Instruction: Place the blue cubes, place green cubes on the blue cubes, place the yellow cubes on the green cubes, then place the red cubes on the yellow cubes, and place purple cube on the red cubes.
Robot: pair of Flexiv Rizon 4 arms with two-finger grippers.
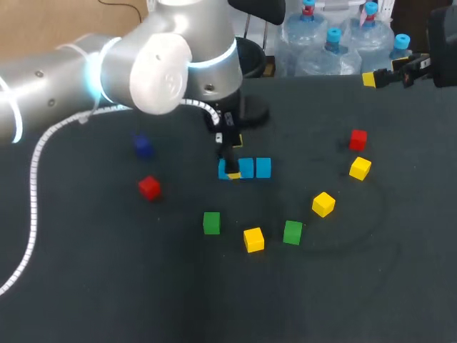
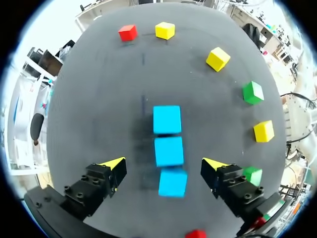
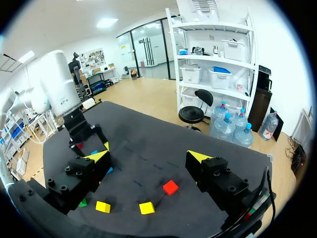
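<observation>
- The left gripper, wide open and empty, hung over the row of blue cubes.
- In the head view, the nearest green cube lay near it at about 7 o'clock; the right gripper, open and empty, stood well apart.

Blue cube partly behind left jaws

The left tool straddles the blue cube row, fingers wide apart. Bare desk flanks the row on both sides. The left arm overhangs the desk's left half. A green cube and a yellow cube stand near the row. The right tool is well apart.
</observation>
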